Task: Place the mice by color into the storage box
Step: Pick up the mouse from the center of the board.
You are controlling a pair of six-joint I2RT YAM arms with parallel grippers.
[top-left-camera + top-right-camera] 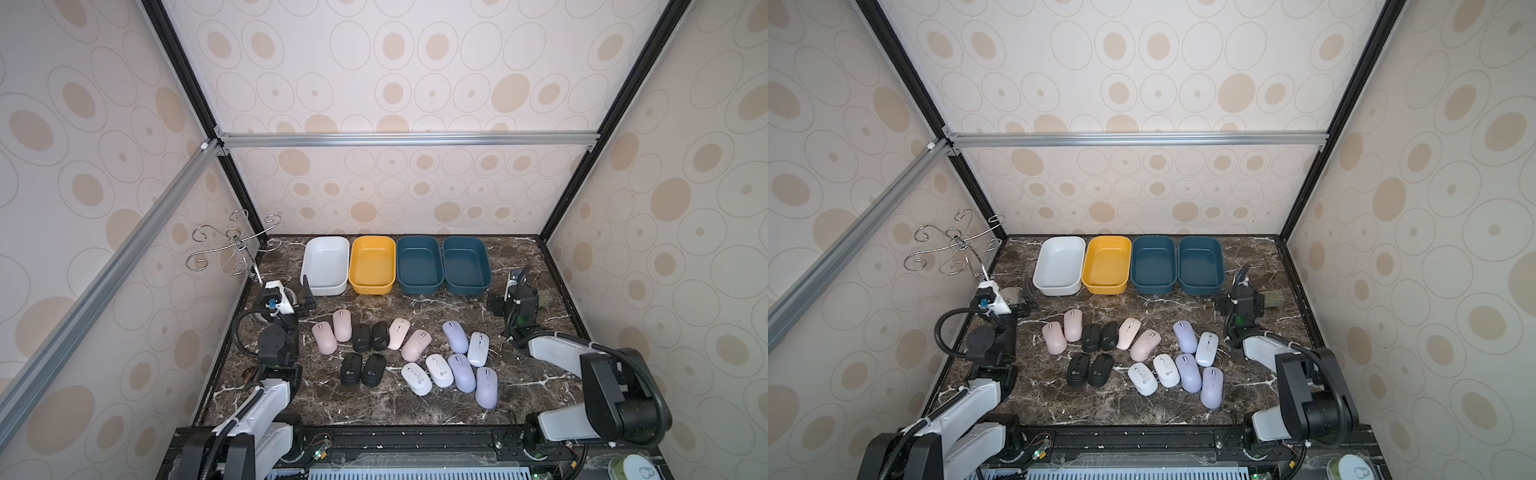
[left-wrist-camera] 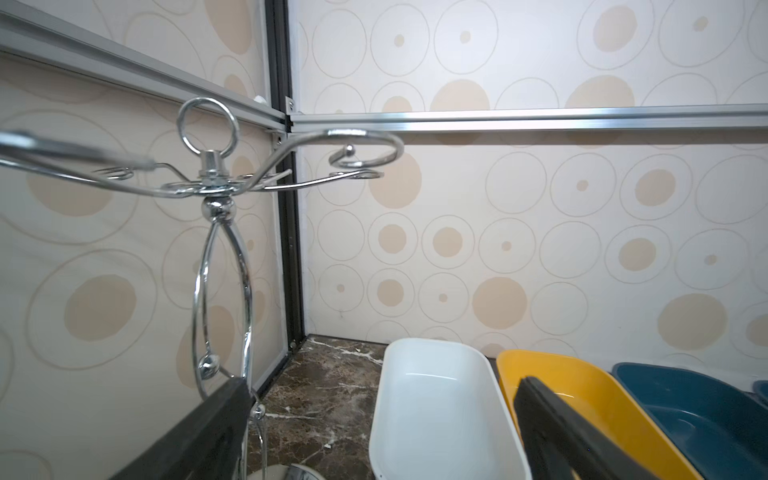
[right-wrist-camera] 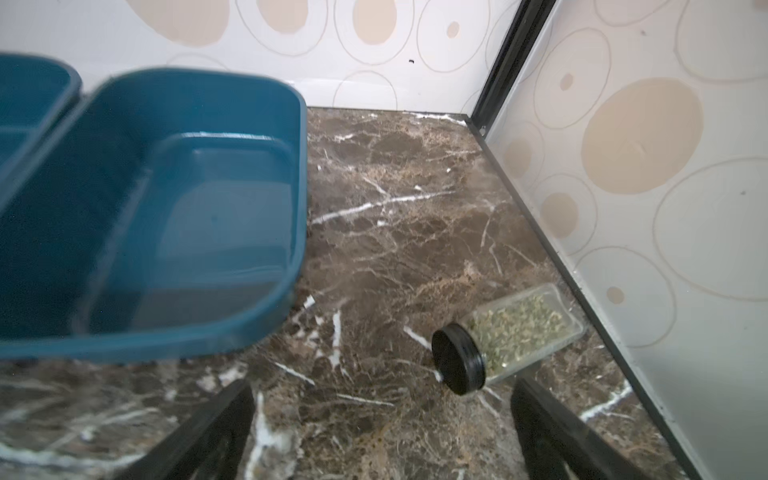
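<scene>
The mice are all bunched mid-worktop, in front of the empty white box, yellow box and two teal boxes. The black mice and pink mice are toward the left arm, the white mice and lavender mice toward the right.

My guess is they're light, hard plastic shells, glossy and domed, so slippery. I'd pinch across the narrow sides at mid-body. Several touch their neighbours, so the outer ones look easiest to get at.

The left gripper and right gripper are both spread wide and holding nothing, off to the sides by the boxes.

Only the top views show the mice; neither wrist view catches one. The left wrist view gives a close look at the chrome hook rack. The right wrist view shows a jar of greenish bits lying on its side, which the arm mostly hides from above.
</scene>
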